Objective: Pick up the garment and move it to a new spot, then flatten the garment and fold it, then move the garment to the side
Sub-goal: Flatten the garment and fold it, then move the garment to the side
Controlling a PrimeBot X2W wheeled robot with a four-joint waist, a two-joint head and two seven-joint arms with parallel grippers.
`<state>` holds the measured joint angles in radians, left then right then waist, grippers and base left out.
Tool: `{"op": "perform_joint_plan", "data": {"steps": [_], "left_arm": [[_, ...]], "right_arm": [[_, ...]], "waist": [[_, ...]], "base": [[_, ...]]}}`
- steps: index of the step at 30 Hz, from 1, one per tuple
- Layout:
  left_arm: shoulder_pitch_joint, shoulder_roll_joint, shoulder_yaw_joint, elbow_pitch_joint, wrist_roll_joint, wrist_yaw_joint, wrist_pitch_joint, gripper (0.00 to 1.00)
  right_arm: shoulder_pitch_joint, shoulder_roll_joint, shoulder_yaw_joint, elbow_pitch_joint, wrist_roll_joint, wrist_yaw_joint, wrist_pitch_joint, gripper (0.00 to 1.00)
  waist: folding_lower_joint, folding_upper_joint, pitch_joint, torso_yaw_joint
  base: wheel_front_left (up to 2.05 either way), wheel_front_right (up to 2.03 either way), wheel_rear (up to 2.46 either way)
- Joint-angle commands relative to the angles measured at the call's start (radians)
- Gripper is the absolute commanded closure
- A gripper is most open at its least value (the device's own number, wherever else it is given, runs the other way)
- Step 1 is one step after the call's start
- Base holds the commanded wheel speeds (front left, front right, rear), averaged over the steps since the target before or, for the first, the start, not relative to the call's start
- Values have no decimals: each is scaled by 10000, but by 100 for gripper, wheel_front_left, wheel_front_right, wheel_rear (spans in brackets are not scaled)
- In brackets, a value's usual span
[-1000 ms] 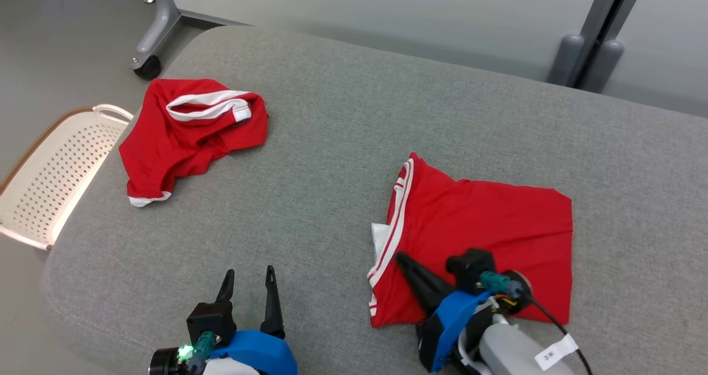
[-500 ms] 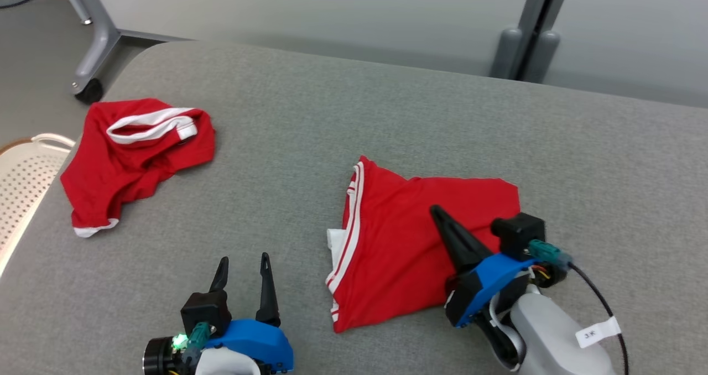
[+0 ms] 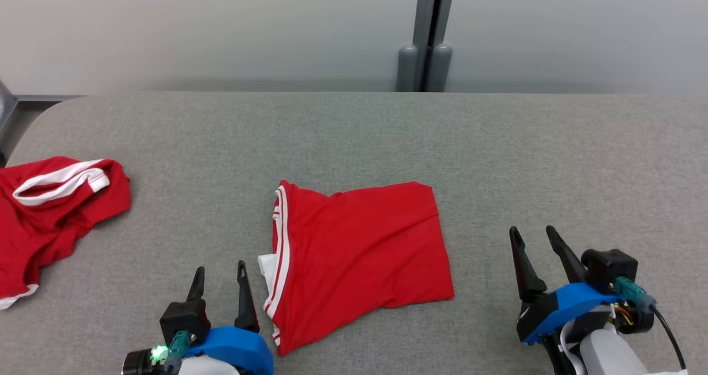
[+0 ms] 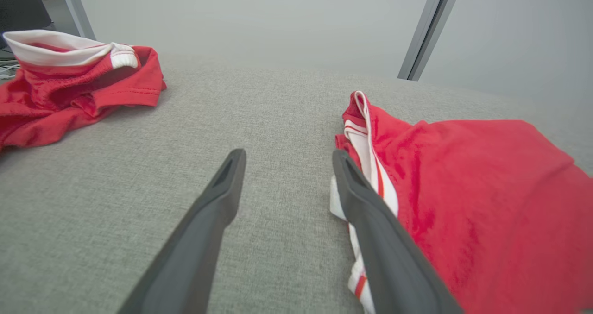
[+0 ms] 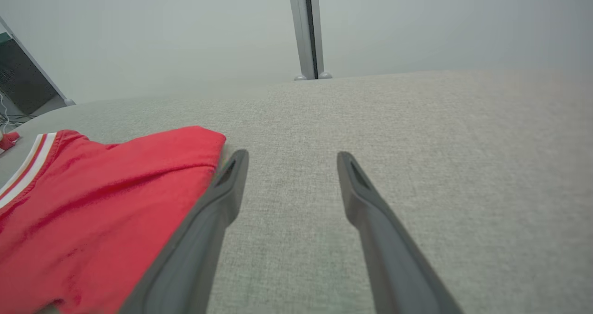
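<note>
Lying between left claw (image 3: 220,267) and right claw (image 3: 532,229), folded garment (image 3: 359,253)

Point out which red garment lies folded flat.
The middle garment: a smooth, flat rectangle with its striped edge leftward. The left garment is a crumpled heap.

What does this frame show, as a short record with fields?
surface: grey padded table
folded garment: red, lying flat at centre, striped edge toward the robot's left
crumpled garment: red with white band, at the table's left end
left gripper: open, empty, close beside the striped edge
right gripper: open, empty, apart from the folded garment's right edge
</note>
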<state>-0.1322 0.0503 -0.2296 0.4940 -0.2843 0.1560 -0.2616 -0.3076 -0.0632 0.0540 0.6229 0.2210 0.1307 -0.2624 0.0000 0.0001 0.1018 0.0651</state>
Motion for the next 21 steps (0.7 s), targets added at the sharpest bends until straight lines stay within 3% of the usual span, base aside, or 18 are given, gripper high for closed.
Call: {"op": "perform_joint_plan", "data": {"steps": [1, 12, 21], "left_arm": [[141, 7, 166, 30, 77, -37, -48, 0], [673, 3, 573, 52, 328, -194, -48, 0], [351, 4, 141, -7, 245, -243, -48, 0]], "right_arm": [[278, 74, -190, -99, -161, 1, -28, 0], [887, 114, -147, 5, 70, 1, -28, 0], [357, 116, 578, 526, 596, 1, -28, 0]], "waist": [[0, -1, -257, -304], [0, -1, -642, -750], [0, -1, -135, -263]], "base": [[0, 0, 0], [0, 0, 0], [0, 0, 0]]}}
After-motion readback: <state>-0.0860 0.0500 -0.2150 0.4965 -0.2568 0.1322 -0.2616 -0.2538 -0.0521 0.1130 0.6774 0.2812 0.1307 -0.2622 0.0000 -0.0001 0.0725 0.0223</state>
